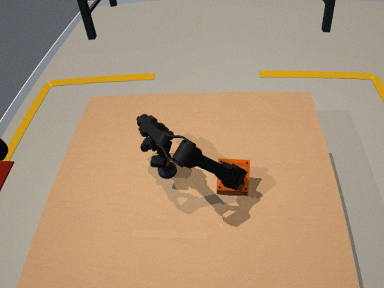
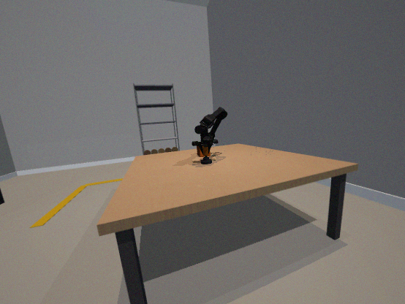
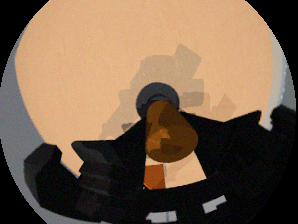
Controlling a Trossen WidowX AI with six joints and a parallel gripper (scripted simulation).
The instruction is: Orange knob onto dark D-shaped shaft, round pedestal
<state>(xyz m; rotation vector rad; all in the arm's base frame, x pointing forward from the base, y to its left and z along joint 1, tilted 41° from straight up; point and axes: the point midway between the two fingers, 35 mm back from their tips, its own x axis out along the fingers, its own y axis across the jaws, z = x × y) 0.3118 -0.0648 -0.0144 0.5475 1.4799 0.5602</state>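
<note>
The orange knob (image 3: 171, 137) is between the fingers of my gripper (image 3: 162, 117) (image 1: 168, 164), which is shut on it. In the top view only a sliver of the knob shows; the arm hides the rest. The dark round pedestal (image 1: 168, 174) (image 2: 206, 161) (image 3: 143, 98) stands on the table, directly below the fingers. In the wrist view the knob's far end overlaps the pedestal's middle. The shaft is hidden by the knob and fingers, so its flat side does not show. I cannot tell whether the knob touches the shaft or how far down it sits.
The orange base block (image 1: 220, 190) (image 2: 199, 151) (image 3: 154, 176) with corner screws carries the arm, to the right of the pedestal in the top view. The wooden table (image 1: 104, 242) (image 2: 226, 179) bears everything. A shelf rack (image 2: 157, 105) stands by the far wall.
</note>
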